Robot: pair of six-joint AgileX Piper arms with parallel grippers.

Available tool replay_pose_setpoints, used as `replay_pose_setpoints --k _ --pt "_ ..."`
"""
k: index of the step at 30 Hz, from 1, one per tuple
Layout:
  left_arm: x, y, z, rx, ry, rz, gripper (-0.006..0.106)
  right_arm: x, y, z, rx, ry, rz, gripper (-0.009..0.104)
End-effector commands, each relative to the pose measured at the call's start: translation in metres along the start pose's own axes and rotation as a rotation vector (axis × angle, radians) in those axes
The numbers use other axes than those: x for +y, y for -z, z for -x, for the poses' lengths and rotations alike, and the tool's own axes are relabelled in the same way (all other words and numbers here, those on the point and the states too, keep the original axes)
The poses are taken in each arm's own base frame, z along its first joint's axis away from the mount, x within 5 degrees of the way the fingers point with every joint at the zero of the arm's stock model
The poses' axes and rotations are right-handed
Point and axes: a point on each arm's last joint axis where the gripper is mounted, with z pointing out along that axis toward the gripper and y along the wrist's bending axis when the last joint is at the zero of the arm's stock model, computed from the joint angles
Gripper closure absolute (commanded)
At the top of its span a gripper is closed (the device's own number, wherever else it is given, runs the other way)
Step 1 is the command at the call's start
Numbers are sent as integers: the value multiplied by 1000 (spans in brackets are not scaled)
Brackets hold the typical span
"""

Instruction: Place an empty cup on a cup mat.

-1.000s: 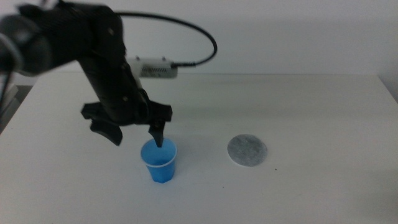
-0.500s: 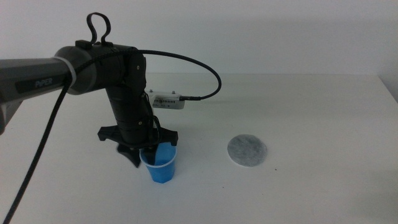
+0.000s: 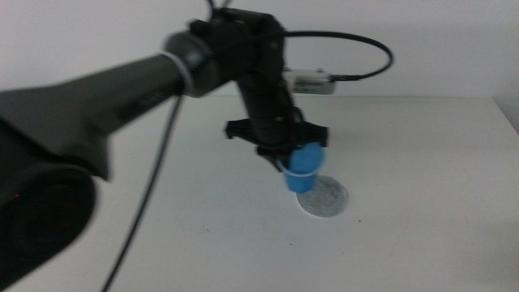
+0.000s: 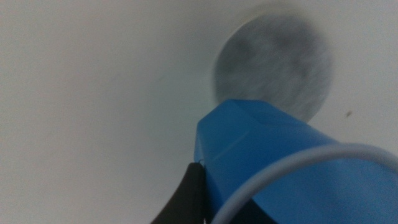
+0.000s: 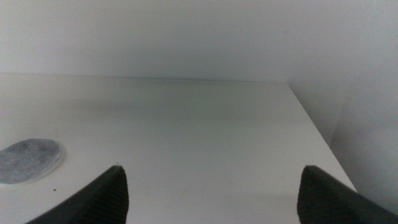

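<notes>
My left gripper point(image 3: 293, 159) is shut on the rim of the bright blue cup point(image 3: 304, 167) and holds it in the air, just above the near-left edge of the cup mat point(image 3: 327, 198). The mat is a flat round speckled grey disc on the white table. In the left wrist view the cup point(image 4: 280, 162) fills the foreground with its pale rim showing, and the mat point(image 4: 273, 62) lies just beyond its base. One dark jaw presses the cup's outer wall. My right gripper point(image 5: 211, 193) is open and empty, off to the table's right, with the mat point(image 5: 28, 160) in its view.
The white table point(image 3: 422, 146) has its back edge against a pale wall. A white box point(image 3: 312, 81) with a black cable sits on the left arm's wrist. The table's right edge point(image 5: 317, 134) shows in the right wrist view.
My left gripper has closed on the cup's rim, lifted it off the table and carried it right, toward the mat. The mat has not moved.
</notes>
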Motion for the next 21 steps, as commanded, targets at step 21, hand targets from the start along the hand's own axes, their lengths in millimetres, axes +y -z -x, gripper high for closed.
replay_pose_setpoints --k 21 --pt "-30 -53 10 54 -39 -13 74 0 0 0 -8 14 -1 2"
